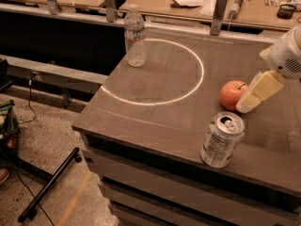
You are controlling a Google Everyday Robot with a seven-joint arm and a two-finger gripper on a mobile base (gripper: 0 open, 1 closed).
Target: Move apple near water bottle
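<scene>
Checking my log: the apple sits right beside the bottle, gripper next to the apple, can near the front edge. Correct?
No. The camera view shows the apple far from the bottle, across the white circle. The gripper is next to the apple and the can is near the front edge, as stated.

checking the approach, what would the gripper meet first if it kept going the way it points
The gripper, at the right of the table, points down and left with its tip beside the apple, so it would likely meet the apple first. Depth is unclear; it might touch the table first.
</scene>
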